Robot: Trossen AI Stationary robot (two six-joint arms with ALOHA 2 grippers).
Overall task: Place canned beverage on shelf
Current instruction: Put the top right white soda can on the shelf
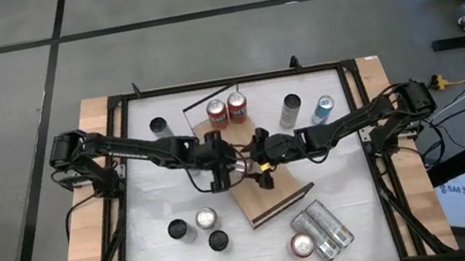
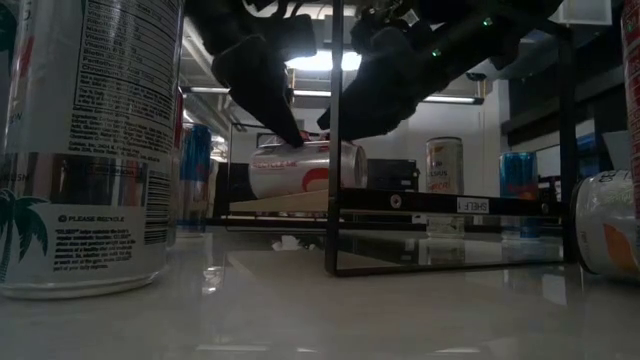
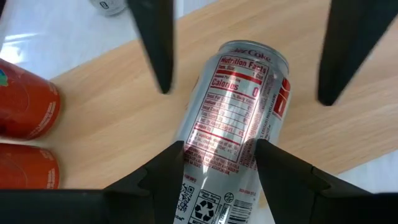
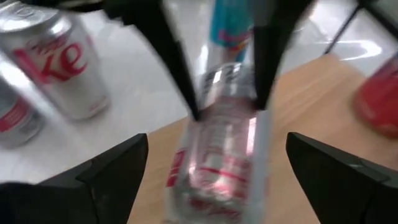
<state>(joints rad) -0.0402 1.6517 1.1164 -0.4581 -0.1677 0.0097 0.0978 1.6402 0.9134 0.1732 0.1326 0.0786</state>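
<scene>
Silver Diet Coke can [image 3: 233, 118] lies on its side on the wood shelf [image 3: 99, 143], approx mid-board, near 2 red cans [image 1: 226, 109] standing at the shelf's far end. Left gripper [image 3: 214, 163] is over the can, fingers part open at its top. Right gripper [image 4: 217, 165] faces it from the other end w/ fingers spread wide either side of the can, not touching, holding nothing. More cans sit on the white table [image 1: 158, 196].
</scene>
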